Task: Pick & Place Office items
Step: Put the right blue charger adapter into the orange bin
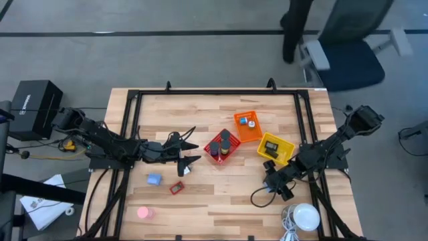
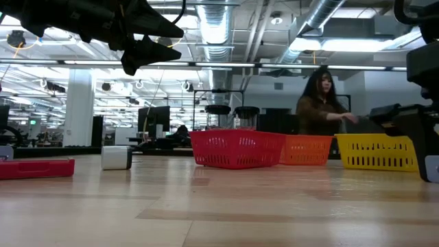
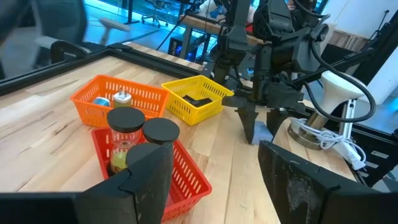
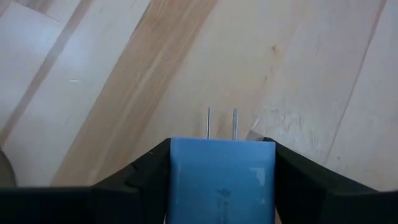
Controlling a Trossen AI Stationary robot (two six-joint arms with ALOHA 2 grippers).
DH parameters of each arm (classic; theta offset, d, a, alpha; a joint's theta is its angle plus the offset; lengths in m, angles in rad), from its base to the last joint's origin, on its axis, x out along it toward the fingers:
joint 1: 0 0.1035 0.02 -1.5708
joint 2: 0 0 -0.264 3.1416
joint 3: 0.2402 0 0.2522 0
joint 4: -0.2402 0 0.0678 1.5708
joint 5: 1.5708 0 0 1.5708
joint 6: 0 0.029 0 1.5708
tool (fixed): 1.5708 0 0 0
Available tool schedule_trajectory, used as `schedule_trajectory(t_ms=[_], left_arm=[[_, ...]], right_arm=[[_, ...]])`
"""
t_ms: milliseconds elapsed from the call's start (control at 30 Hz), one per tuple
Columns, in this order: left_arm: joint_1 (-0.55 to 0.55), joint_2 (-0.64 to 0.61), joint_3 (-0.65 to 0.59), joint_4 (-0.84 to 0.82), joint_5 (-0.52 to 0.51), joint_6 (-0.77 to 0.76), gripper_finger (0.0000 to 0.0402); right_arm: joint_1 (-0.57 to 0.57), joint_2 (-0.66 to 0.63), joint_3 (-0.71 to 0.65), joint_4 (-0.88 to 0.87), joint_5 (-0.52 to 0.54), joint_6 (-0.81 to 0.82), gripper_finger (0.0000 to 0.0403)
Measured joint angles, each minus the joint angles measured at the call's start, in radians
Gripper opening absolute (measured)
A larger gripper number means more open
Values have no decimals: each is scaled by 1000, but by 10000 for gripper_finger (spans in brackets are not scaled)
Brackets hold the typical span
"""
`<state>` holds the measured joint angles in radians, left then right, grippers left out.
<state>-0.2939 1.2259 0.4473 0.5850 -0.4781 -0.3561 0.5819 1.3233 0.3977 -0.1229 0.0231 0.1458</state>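
My right gripper (image 4: 222,186) points steeply down at the table in front of the yellow basket (image 1: 275,148), shut on a blue block (image 4: 222,177) with two metal prongs (image 4: 221,124); the left wrist view shows that block (image 3: 262,132) low at the tabletop. My left gripper (image 1: 194,153) hovers open, left of the red basket (image 1: 221,147), holding nothing. Lying loose on the table are a second blue block (image 1: 154,179), a red-framed piece (image 1: 176,188), a pink disc (image 1: 144,213) and a small pale piece (image 1: 182,171). My right gripper pinches the blue block's two opposite sides (image 4: 177,180) between its two fingers. The fingers come from above, slanting down, and the prongs stick out ahead of them toward the wood. I cannot tell whether the block still touches the table.
The red basket holds three dark-capped jars (image 3: 126,124). The orange basket (image 1: 248,126) holds small bits, and the yellow one a black piece (image 3: 198,98). A white round lamp (image 1: 304,217) and its cable lie near my right gripper. A person (image 2: 322,106) stands beyond the table.
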Motion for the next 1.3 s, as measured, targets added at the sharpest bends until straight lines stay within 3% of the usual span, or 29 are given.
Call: schedule_trajectory(t_ms=[233,433,600,733,900,1033,1133,1300], left_arm=[[0,0,0,0,0,0,232],[0,0,0,0,0,2,232],[0,0,0,0,0,15,232],[0,0,0,0,0,15,232],[0,0,0,0,1,15,232],[0,0,0,0,3,15,232],[0,0,0,0,3,15,232],[0,0,-1,-2,3,16,232]], right_arm=[[-8,-40,65,-79,-9,-16,217],[-56,-94,239,-334,38,-173,206],[-162,-138,374,-524,76,-327,229],[-288,-167,427,-595,161,-443,213],[-493,-185,433,-577,187,-580,202],[-656,-155,433,-522,182,-669,225],[-756,-111,433,-449,109,-724,230],[-863,12,433,-372,53,-714,202]])
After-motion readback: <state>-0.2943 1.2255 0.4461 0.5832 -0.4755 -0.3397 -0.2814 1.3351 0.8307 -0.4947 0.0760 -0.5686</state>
